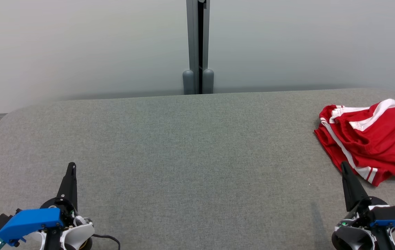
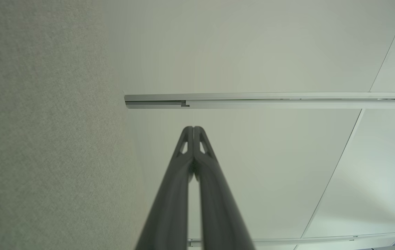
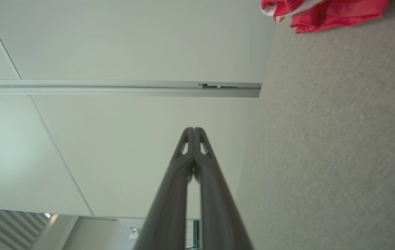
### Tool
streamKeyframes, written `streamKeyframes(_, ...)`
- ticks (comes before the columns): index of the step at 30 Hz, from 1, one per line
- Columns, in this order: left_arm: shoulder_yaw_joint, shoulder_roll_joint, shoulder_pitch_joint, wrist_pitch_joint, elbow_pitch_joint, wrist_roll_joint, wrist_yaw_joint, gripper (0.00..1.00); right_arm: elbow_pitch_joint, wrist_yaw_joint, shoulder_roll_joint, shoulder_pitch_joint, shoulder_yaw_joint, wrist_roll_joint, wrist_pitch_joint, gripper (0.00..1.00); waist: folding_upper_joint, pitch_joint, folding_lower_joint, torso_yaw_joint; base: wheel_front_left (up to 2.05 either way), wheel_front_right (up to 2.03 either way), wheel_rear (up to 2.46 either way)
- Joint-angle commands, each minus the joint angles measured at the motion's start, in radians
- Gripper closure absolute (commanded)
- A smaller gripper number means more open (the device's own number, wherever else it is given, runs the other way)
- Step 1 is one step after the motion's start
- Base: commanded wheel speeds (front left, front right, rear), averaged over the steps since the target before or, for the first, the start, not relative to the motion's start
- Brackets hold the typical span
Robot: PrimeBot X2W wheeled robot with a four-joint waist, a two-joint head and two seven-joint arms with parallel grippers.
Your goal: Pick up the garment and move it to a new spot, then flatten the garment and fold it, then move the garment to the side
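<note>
A wide worktop (image 1: 183, 146) covered in grey fabric stretches across the head view. A red garment (image 1: 370, 139) with white stripes and white trim lies crumpled near its far right corner, and the garment's right side runs off the edge of the picture. My left gripper (image 1: 71, 166) sits low at the near left, its two long dark fingers pressed together into a single point and holding nothing. It has bare grey fabric all around it and is well apart from the garment. My right gripper (image 1: 343, 165) sits at the near right, likewise closed tight and empty. In the head view its tip stands just beside the garment's nearest striped hem, while the right wrist view puts the red cloth up in the top right corner, flat on the grey surface and apart from the fingertips. Both wrist views show each pair of fingers meeting at the tips, with only a thin slit lower down and nothing between them. A blue housing (image 1: 31, 222) rides on the left wrist, and a black cable (image 1: 109, 239) curls beside it. Behind the worktop rises a pale panelled wall (image 1: 79, 45), split at the middle by a grey metal post (image 1: 194, 45) whose foot meets the worktop's far edge.
</note>
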Motion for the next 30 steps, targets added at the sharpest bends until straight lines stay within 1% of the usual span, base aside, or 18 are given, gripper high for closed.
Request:
streamKeyframes(1, 0.002, -0.003, -0.009, 0.004, -0.004, -0.004, -0.005, 1.0, 0.002, 0.001, -0.002, -0.015, -0.003, 0.004, 0.004, 1.0, -0.0002, 0.0, 0.0, 0.0, 0.0, 0.0, 0.0)
streamKeyframes(30, 0.002, -0.002, -0.009, 0.004, -0.004, -0.004, -0.005, 1.0, 0.002, 0.001, 0.0, -0.015, -0.005, 0.001, 0.005, 1.0, -0.0002, 0.0, 0.0, 0.0, 0.0, 0.0, 0.0)
